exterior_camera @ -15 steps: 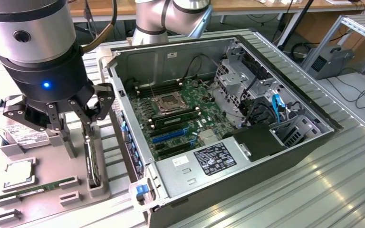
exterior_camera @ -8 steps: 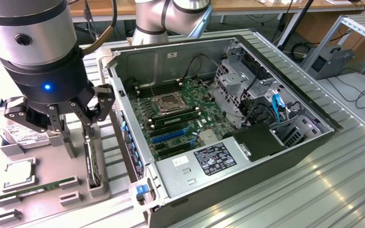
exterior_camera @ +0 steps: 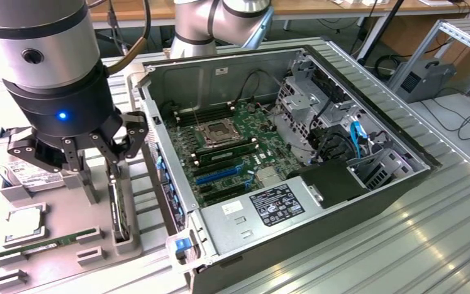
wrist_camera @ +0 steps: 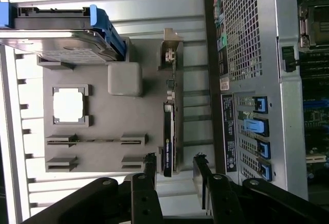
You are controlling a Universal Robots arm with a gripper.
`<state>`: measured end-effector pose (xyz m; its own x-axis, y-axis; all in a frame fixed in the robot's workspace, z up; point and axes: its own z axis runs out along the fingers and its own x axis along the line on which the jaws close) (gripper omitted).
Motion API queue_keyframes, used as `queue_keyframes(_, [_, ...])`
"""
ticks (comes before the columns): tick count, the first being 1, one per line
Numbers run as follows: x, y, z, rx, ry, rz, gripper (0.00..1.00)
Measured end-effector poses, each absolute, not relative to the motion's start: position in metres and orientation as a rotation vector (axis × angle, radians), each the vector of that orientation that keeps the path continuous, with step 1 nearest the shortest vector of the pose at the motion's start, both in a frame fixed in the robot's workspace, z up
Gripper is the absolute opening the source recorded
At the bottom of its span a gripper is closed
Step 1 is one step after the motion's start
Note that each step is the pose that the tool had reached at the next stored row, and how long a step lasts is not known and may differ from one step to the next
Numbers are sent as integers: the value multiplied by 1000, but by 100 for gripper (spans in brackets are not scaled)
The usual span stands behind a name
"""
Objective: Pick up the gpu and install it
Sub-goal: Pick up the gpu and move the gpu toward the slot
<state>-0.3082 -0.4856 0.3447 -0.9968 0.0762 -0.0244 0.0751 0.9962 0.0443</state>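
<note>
The gpu stands on its long edge in a slot of the grey parts tray, a thin dark card beside the open computer case. My gripper hangs just above it with its jaws open and nothing between them. In the wrist view the gpu appears edge-on with its metal bracket end farthest from me. The two black fingertips of my gripper straddle the line of the card's near end, clear of it.
The tray also holds a hard drive with a blue caddy, a CPU and a RAM stick. Inside the case lies the motherboard with blue expansion slots. The case's rear panel is close beside the gpu.
</note>
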Motion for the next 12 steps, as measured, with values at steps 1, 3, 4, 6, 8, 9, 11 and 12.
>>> queue_keyframes(1, [-308,-486,344,118,3113,67,42])
queue_keyframes(3, [-308,-486,342,118,3112,68,42])
queue_keyframes(4, [-308,-486,342,118,3112,68,42])
queue_keyframes(6, [-308,-486,340,118,3112,67,42])
queue_keyframes(8, [-308,-485,338,118,3113,67,42])
queue_keyframes(9, [-308,-485,337,118,3113,67,42])
queue_keyframes(11, [-308,-485,336,118,3112,67,42])
queue_keyframes(12, [-308,-485,335,118,3113,67,42])
